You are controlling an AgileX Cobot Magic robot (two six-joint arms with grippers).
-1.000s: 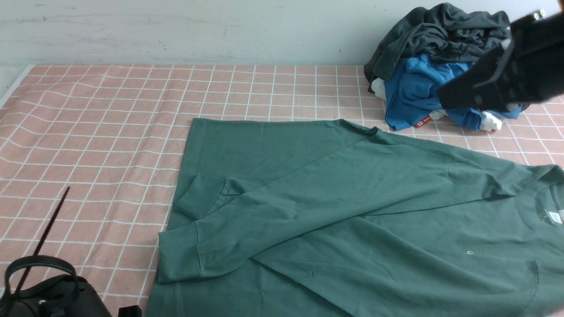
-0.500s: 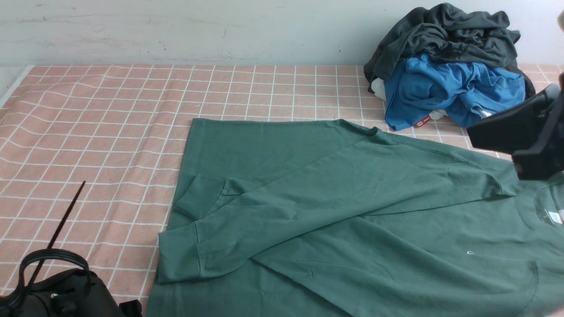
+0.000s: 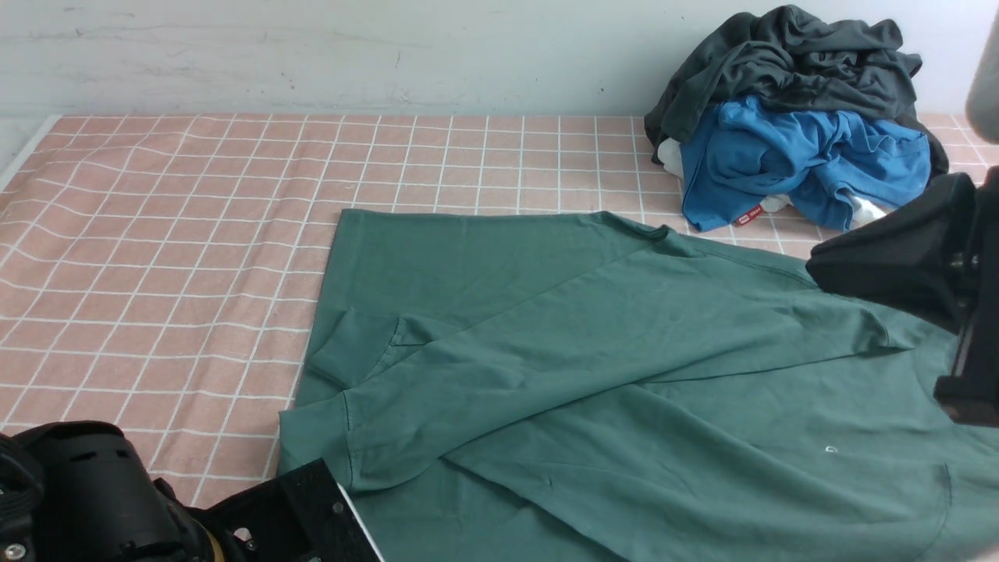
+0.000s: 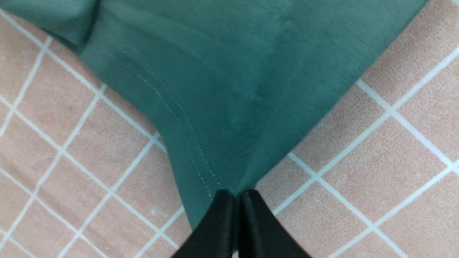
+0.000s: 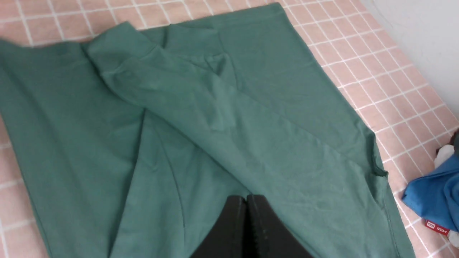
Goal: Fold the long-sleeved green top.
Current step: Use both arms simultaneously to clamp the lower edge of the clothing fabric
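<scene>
The green long-sleeved top (image 3: 624, 375) lies flat on the checked cloth, neck to the right, both sleeves folded across its body. Its white chest logo (image 3: 832, 449) faces up. My left gripper (image 3: 335, 499) is at the near left, by the hem. In the left wrist view it (image 4: 235, 195) is shut on the hem corner of the top (image 4: 229, 89), and creases run to its tips. My right gripper (image 3: 815, 269) hovers over the top's far shoulder. In the right wrist view it (image 5: 246, 199) is shut and empty above the top (image 5: 251, 125).
A pile with a dark charcoal-grey garment (image 3: 788, 55) over a bright blue garment (image 3: 780, 156) sits at the back right, against the wall. Pink checked cloth (image 3: 156, 234) covers the table to the left of the top.
My right arm has swung back toward me from in front of the pile to over the top's shoulder. My left arm has come up and to the right at the hem.
</scene>
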